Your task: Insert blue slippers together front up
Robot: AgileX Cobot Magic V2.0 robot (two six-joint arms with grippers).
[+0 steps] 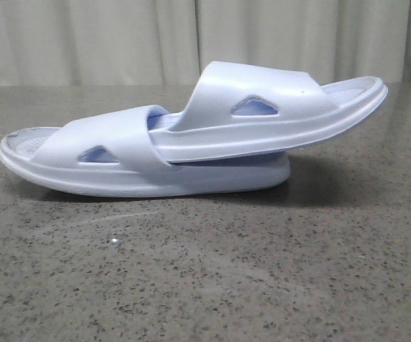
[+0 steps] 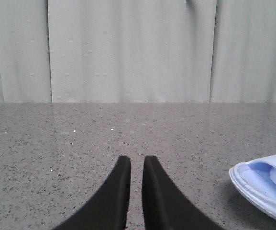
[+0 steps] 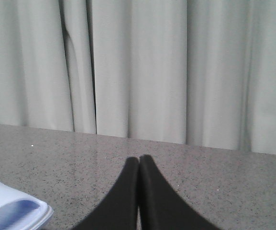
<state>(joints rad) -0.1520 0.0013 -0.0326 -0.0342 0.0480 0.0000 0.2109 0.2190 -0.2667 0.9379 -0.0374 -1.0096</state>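
Pale blue slippers (image 1: pixel 191 142) lay nested on the table (image 1: pixel 205 271), apparently finished; left gripper (image 2: pixel 137 163) barely parted, right gripper (image 3: pixel 138 160) clenched empty.

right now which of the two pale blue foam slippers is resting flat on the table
The left pale blue foam slipper; the right one is tucked under its strap, its far end lifted.

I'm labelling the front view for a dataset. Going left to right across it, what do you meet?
Lower slipper flat on the table → upper slipper, one end tucked under the lower one's strap, its other end raised and jutting out past the lower slipper to the right. No end effector shows in this view.
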